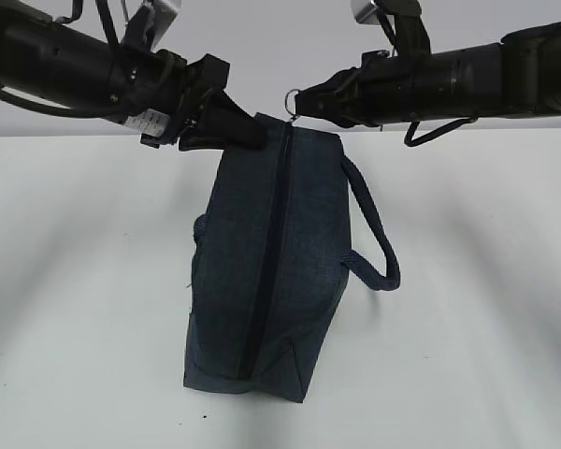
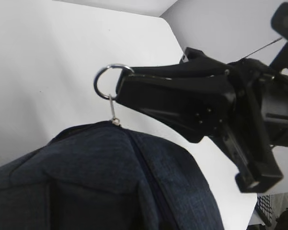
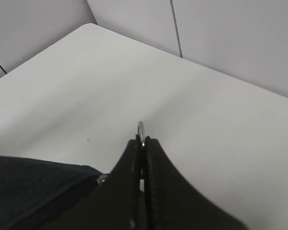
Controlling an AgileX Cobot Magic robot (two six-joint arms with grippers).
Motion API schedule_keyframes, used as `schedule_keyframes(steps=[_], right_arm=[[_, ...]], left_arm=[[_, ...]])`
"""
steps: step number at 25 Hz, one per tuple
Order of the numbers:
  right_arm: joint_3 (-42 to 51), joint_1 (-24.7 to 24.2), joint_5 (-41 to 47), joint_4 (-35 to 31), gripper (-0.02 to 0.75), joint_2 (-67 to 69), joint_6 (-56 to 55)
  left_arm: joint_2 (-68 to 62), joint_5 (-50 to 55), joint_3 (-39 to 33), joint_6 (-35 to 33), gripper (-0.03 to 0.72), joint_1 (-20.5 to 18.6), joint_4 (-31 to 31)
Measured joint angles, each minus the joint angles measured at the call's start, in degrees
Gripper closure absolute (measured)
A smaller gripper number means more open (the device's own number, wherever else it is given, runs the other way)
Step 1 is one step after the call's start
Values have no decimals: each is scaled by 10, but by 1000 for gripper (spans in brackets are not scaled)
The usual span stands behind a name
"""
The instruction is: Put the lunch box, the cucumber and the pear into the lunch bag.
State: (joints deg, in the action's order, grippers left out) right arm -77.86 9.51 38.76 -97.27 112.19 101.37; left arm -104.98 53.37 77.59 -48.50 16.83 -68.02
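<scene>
White tabletop [image 1: 467, 281] fills the scene, with no legible writing (the sticker on the left arm is too blurred). At left, the left gripper [image 1: 248, 133] is closed on the lunch bag's [image 1: 262, 281] far corner. Centred, the bag hangs with its zipper running toward the camera. At right, the right gripper [image 1: 304, 101] is clamped on the silver ring pull [image 1: 293, 100].

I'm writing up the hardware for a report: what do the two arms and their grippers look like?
Both arms are black, tube-shaped links with loose black cables looping alongside them. The left arm carries a small white label with print near its wrist. Each ends in a matte black gripper with broad wedge-shaped fingers tapering to thin tips: the left gripper and right gripper. Small screws dot the right gripper's fingers.
</scene>
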Motion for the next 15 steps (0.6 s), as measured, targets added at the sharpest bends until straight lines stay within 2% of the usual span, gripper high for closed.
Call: schedule_keyframes(steps=[9,15], right_arm=[[-14,0,-9,-2,732,23,13],[-16,-10,-12,-8,732,45,13]], left_arm=[[19,10,1,0,680,0,10],[19,29,26,0,680,0,22]])
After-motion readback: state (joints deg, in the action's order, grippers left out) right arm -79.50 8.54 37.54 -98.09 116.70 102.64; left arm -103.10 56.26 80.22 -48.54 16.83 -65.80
